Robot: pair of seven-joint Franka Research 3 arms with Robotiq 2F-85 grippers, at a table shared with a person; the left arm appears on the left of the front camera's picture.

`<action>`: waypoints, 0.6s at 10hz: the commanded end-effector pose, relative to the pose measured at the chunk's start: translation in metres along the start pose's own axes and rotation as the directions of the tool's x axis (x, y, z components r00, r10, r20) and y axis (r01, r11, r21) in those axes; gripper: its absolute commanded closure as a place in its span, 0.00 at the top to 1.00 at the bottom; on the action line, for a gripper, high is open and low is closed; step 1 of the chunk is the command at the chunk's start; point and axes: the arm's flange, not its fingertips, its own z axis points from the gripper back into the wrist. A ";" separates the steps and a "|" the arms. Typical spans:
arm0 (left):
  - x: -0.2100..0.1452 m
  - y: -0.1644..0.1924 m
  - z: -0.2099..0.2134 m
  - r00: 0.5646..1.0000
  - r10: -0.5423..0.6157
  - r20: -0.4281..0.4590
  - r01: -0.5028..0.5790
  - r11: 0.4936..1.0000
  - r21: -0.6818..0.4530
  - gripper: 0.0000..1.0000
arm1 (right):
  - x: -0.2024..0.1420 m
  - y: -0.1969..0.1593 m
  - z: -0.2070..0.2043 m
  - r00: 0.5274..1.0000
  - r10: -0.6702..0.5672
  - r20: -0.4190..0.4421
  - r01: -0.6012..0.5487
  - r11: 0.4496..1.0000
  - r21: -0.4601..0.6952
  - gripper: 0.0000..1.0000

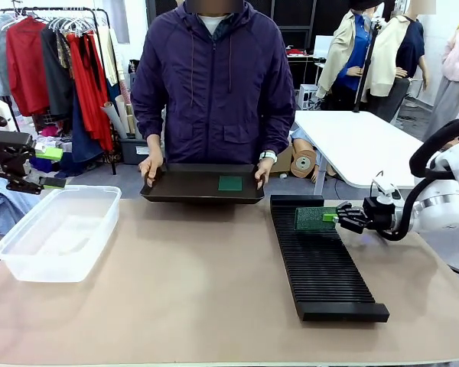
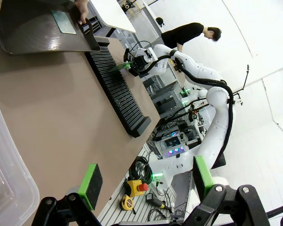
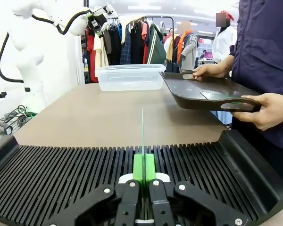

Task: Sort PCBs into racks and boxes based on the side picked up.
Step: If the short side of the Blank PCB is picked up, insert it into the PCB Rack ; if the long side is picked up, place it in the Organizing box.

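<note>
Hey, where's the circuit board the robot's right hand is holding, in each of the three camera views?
Front view: the PCB is right of centre, at the far end of the rack, pinched by the right hand.
Left wrist view: a small green sliver, upper middle, at the rack beside the other arm.
Right wrist view: edge-on, a thin vertical green line at centre.
Shared landmark: the black slotted rack.

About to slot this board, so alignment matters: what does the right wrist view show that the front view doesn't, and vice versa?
Right wrist: the PCB edge-on, upright, in line with the rack slots, pinched in the right hand. Front: the rack's full length, with the board near its far end. Both: the clear tub and the person's tray.
</note>
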 end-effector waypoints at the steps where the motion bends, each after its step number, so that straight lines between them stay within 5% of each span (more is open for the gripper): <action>1: 0.000 -0.002 0.001 1.000 0.010 0.003 -0.010 1.000 -0.011 1.00 | 0.000 -0.005 -0.002 0.998 -0.060 0.017 0.060 0.998 0.016 0.00; 6: 0.000 -0.002 0.001 1.000 0.010 0.003 -0.010 1.000 -0.011 1.00 | 0.000 0.000 0.000 1.000 0.000 0.000 0.000 1.000 0.000 0.00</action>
